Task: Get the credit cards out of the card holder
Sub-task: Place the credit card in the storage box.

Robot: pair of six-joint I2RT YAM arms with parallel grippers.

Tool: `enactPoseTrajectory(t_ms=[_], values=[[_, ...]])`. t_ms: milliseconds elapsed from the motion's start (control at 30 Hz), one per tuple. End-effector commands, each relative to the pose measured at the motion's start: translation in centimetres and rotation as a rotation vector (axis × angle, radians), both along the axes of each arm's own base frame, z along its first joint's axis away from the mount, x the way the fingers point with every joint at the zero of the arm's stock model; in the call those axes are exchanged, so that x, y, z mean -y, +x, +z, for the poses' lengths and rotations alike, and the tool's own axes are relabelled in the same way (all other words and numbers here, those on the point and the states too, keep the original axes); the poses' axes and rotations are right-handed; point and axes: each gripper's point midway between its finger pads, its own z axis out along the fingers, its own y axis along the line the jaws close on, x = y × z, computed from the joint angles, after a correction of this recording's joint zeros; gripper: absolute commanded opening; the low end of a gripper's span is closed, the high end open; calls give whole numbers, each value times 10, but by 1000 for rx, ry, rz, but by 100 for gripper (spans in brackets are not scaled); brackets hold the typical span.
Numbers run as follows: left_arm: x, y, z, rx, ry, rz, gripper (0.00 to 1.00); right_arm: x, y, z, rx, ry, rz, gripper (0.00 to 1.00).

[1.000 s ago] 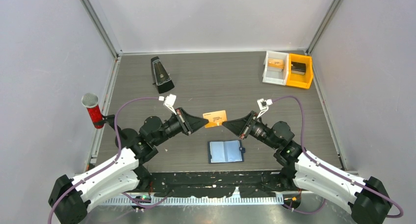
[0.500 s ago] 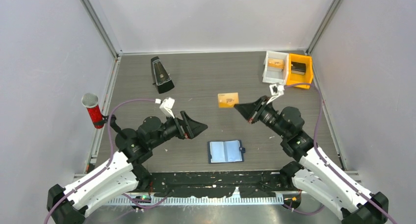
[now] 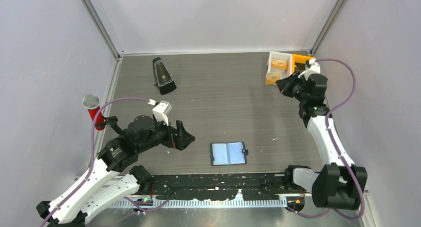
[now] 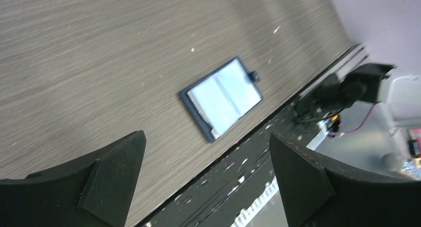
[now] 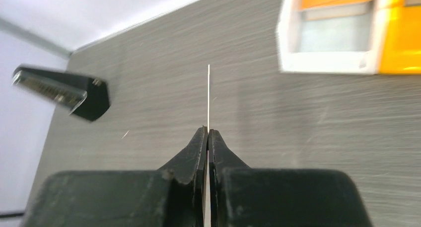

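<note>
The card holder (image 3: 228,153) lies open and flat near the table's front edge, its light blue inside up; it also shows in the left wrist view as the card holder (image 4: 223,98). My left gripper (image 3: 182,135) hovers to its left, open and with nothing in it; its gripper (image 4: 206,137) has the two fingers (image 4: 114,172) far apart. My right gripper (image 3: 281,82) is at the far right, shut on an orange-yellow credit card (image 3: 271,78) just in front of the white bin. In the right wrist view that credit card (image 5: 208,98) shows edge-on, rising from the shut gripper (image 5: 207,132).
A white bin (image 3: 277,70) and an orange bin (image 3: 304,68) stand side by side at the back right, each with something in it. A black metronome (image 3: 163,76) stands at the back left. A red microphone (image 3: 93,112) sits on the left rail.
My left gripper let go of the orange-yellow card, opened wide and drew back left. My right arm carried the card from the table's middle to the far right by the bins.
</note>
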Motion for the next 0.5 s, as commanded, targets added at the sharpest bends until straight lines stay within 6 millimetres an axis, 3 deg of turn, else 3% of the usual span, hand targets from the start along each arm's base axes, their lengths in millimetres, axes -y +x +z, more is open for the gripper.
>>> enactPoseTrajectory(t_ms=[0, 100, 333, 467], values=[[-23, -11, -29, -20, 192, -45, 99, 38, 30, 34, 77, -75, -49, 5], [-25, -9, -37, -38, 217, -30, 99, 54, 57, 29, 43, -99, -65, 5], [-31, -15, -27, -37, 271, -72, 99, 83, 116, 13, -33, -134, -127, 5], [-53, -10, -26, 9, 370, -24, 99, 101, 150, 2, -50, -152, -194, 5]])
